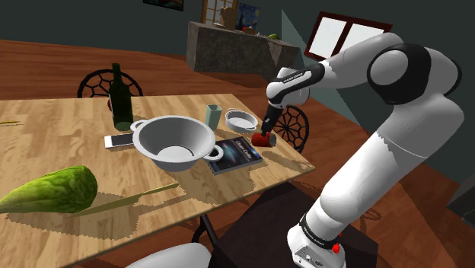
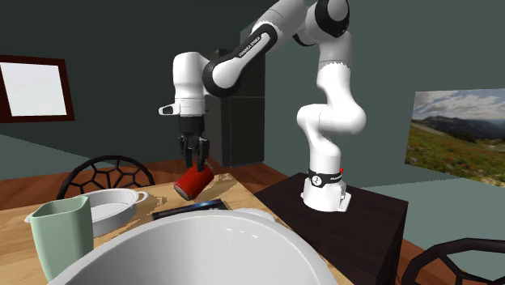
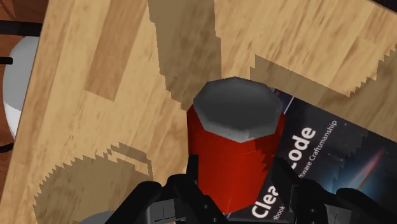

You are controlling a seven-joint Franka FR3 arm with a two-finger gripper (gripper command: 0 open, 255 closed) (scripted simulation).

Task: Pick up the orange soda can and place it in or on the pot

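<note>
The soda can is red with a grey top. It hangs tilted just above the wooden table, near the table's edge at the shoulder view's right, over a corner of a dark book. My gripper is shut on the can and clasps its upper part between the black fingers. In the second exterior view the can dangles below the gripper. The pot is a light grey two-handled bowl, standing to the book's left in the shoulder view; its rim looms in the second exterior view's foreground.
A dark wine bottle, a pale green cup, a small white dish and a phone stand around the pot. A big green vegetable and a knife lie near the front edge. Chairs ring the table.
</note>
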